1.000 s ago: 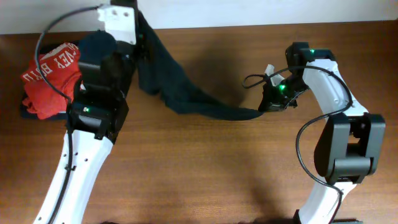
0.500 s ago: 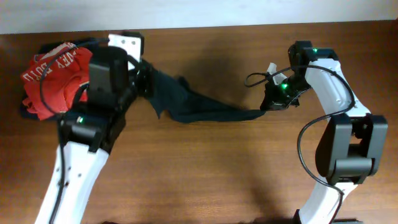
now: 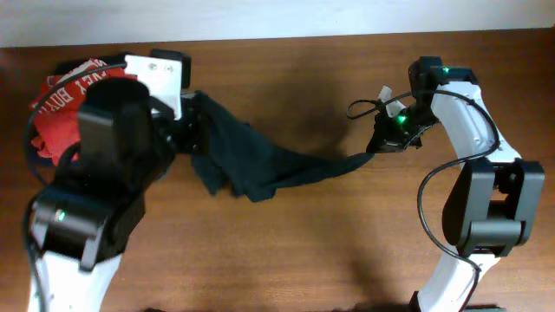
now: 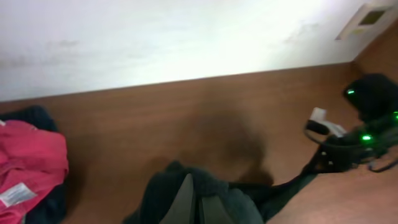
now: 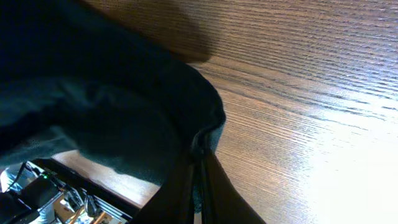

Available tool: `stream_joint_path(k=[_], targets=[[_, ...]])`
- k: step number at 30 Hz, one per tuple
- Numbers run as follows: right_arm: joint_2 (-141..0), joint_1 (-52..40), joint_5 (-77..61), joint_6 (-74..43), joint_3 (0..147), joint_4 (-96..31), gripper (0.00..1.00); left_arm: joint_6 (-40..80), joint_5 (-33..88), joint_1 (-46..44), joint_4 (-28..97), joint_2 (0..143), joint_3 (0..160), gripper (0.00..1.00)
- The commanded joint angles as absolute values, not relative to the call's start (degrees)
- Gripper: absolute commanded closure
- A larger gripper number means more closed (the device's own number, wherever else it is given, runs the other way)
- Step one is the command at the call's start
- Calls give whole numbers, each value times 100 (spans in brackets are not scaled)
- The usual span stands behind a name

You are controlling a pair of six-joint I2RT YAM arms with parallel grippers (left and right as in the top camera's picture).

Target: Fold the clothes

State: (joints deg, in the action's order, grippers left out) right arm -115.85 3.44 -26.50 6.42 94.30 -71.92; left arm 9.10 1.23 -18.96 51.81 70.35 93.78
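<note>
Clothes (image 3: 260, 165) hang stretched between our two grippers over the desk (image 3: 286, 251): our left gripper (image 4: 196, 200) clamps one end, our right gripper (image 3: 379, 146) pinches the other. White lettering on the red shirt (image 3: 61, 104) is too hidden to read.

The left arm (image 3: 87, 208) is built of white link shells and bulky black, boxy joint housings; one housing carries a small green light (image 3: 59, 215). The right arm (image 3: 468, 121) matches it, with a curved white shell, square black housings and a green light (image 3: 445, 69) on its upper joint. A thin black cable (image 3: 422, 195) arcs along its links, and a shorter cable (image 3: 355, 108) loops at the wrist beside a small white piece (image 3: 386, 94). The left gripper (image 4: 196, 200) and right gripper (image 5: 200, 165) both have slim, dark fingers (image 5: 180, 190).
</note>
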Motion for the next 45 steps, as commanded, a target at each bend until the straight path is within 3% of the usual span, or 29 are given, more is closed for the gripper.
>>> stream_joint_path(k=[1, 12, 22, 23, 24, 26, 27, 34, 39, 45], targets=[[-11393, 381, -2746, 681, 9522, -7216, 96, 980, -152, -1907, 5124, 7841, 9443, 99], [-11393, 377, -2762, 683, 9520, -7242, 96, 980, -937, -1879, 4351, 10462, 9443, 99], [-11393, 377, -2762, 683, 9520, -7190, 96, 980, -1197, -1437, 2803, 11804, 9445, 99], [-11393, 377, -2762, 683, 9520, -7183, 96, 980, -1205, -1393, 2703, 11832, 9445, 89], [-11393, 377, -2762, 683, 9520, -7177, 96, 978, -1203, -1339, 2626, 11839, 9445, 55], [-11393, 377, -2762, 683, 9520, -7177, 96, 934, -1201, -1282, 2779, 11784, 9555, 7], [-11393, 377, -2762, 683, 9520, -7177, 96, 937, -1194, -1260, 2950, 11749, 9651, 1], [-11393, 377, -2762, 683, 9520, -7126, 96, 958, -987, -1273, 5343, 11240, 10600, 1], [-11393, 377, -2766, 683, 9520, -7109, 96, 1575, 5, -1247, 6838, 10864, 10654, 1], [-11393, 377, -2764, 690, 9520, -7109, 96, 1586, 242, -1341, 7456, 10798, 10012, 1]])
